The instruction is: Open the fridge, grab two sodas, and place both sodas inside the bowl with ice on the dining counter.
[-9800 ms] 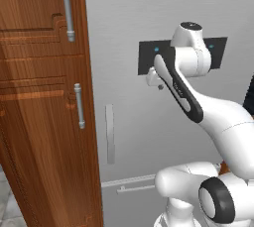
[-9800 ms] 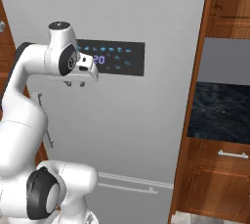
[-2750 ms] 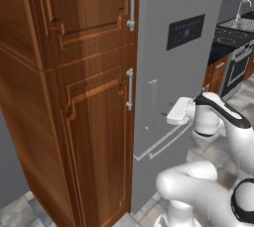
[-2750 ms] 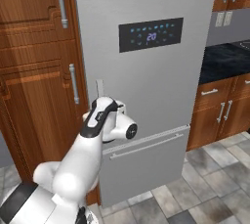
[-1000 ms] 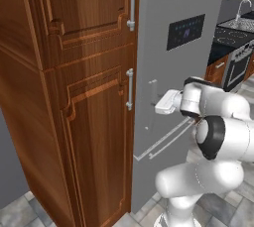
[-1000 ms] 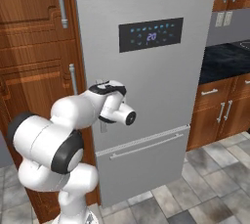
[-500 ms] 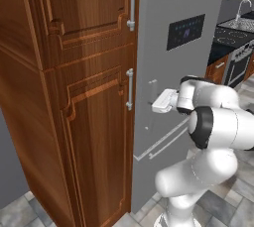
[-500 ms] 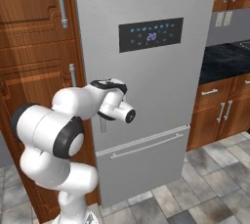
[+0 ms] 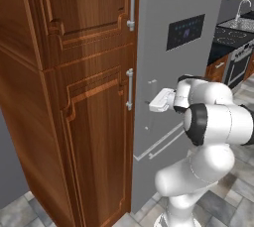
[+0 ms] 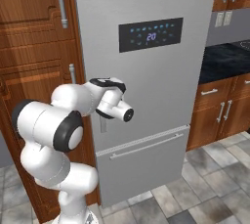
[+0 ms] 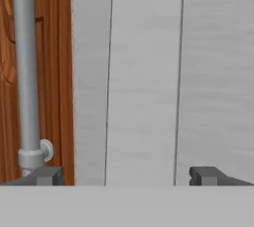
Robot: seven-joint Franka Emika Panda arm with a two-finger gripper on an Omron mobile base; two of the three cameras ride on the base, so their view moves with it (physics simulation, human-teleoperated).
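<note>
Brown wooden cabinet w/ metal bar handle (image 11: pixel 27 72) at left, then tall light-grey fridge's slim grey vertical handle (image 11: pixel 143 89) centred btwn wide-open, empty pincer (image 11: pixel 127 175) tips; best to advance straight, clamp handle squarely, then pull door.

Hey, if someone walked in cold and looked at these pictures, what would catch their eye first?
Probably the white arm reaching at the tall grey fridge, whose door is shut, with its gripper open and its tips either side of the slim vertical handle. Next, the black display panel glowing high on the door, and the brown wooden cabinet standing right beside the fridge.
</note>
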